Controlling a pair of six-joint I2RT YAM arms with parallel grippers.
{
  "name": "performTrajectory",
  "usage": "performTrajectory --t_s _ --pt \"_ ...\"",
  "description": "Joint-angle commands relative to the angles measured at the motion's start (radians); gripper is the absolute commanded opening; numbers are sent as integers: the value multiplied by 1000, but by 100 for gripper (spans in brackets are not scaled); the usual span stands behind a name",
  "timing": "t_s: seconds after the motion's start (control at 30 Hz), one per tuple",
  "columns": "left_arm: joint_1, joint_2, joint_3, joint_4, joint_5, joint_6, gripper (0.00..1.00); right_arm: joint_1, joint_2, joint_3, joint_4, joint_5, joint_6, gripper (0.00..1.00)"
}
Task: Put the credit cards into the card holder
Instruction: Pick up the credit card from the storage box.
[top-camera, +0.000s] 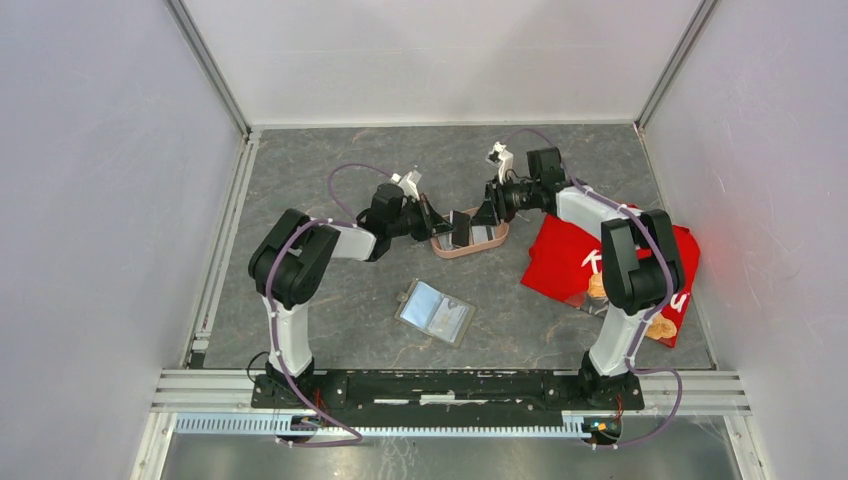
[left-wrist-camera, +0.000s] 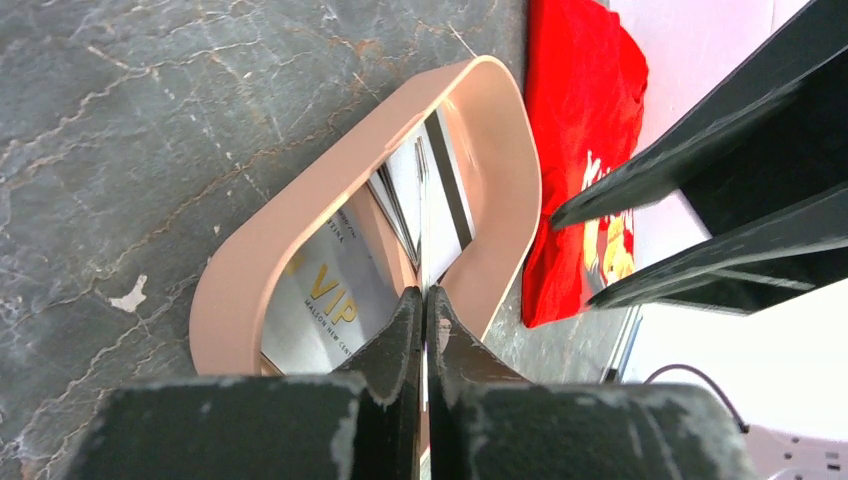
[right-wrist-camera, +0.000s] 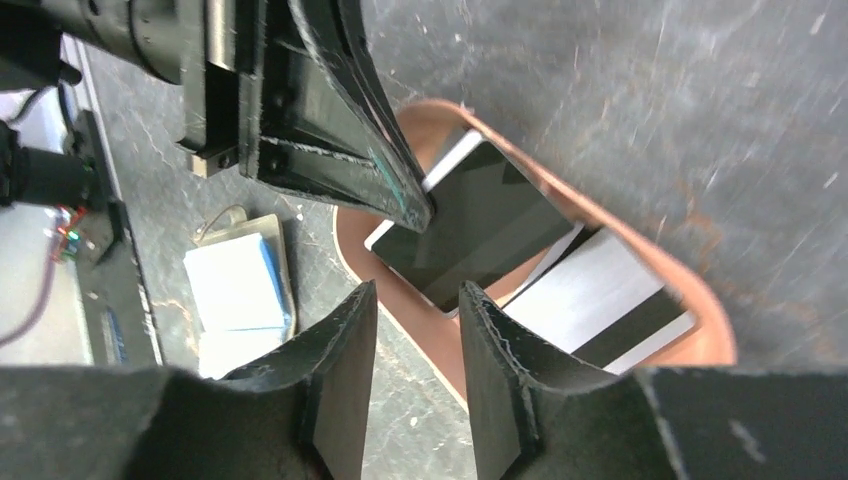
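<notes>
The pink oval tray (left-wrist-camera: 300, 205) sits on the grey bench (top-camera: 330, 160) between the 2 arms, which reach into it from opposite ends. The left fingers (left-wrist-camera: 408, 325) come in over the tray's left end. They are pressed together on the thin edge of a dark card (right-wrist-camera: 480, 215), which stands tilted up off the tray's floor, its lower edge down among the other credit cards (left-wrist-camera: 445, 200). At least 2 more lie flat inside the tray. A silvery one with gold "VIP" lettering (left-wrist-camera: 335, 290) lies under the raised card. A silvery-grey one with a dark stripe (right-wrist-camera: 610, 300) lies toward the tray's right end, its long edge close against the rim. The right fingers (right-wrist-camera: 350, 320) hang at the tray's right end, parted to a middling gap with nothing between them. They are near the raised card's free corner but apart from it, and I cannot tell whether they touch the rim. The card holder (top-camera: 435, 311) lies open and flat, nearer the arm bases than the tray and well apart from it, with open bench on every side. A red cloth (top-camera: 570, 255) lies right of the tray, near its right end, with a strip of bench between them. Left of the tray and beyond it, open bench runs to the walls.
</notes>
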Motion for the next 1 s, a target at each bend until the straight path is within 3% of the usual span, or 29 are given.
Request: performTrajectory --t_s 0.0,0.17,0.3,0.47,0.57,0.7,0.97 --pt "7 -44 22 63 56 114 2 -5 -35 149 -183 -77 -351 45" --pt "4 -61 18 76 78 172 2 -4 4 256 -201 -117 -497 59" --pt "-20 -96 -4 85 63 244 2 -5 70 316 -233 -165 -572 62" --pt "-66 -147 -34 60 -47 336 2 -4 39 200 -47 -79 -311 62" --pt "-77 -162 -47 54 -84 347 2 -6 -19 80 122 -14 -135 71" --pt "-87 -167 -54 54 -101 354 2 -6 -48 23 205 52 -29 81" --pt "-97 -171 -58 51 -129 364 2 -16 -51 -71 394 55 311 86"
